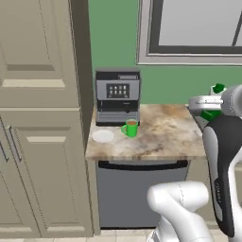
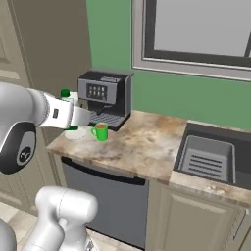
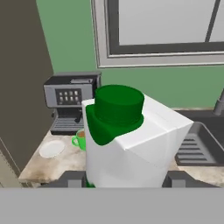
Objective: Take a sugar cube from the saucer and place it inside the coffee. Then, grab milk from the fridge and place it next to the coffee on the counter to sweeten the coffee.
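White milk (image 3: 131,144) held upright, green cap uppermost.

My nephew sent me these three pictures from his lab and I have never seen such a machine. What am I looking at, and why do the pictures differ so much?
It is a computer-rendered kitchen with a white robot arm on a rolling base. Two pictures come from cameras on the base, behind the arm to its left and right. The third comes from a camera on the arm's hand.

On the counter stand a coffee machine, a green mug of coffee and a white saucer. A sink lies to the right.

The tool is closed on a white milk carton with a green cap, which looms large in the hand picture. The carton is up in the air, not yet on the counter.
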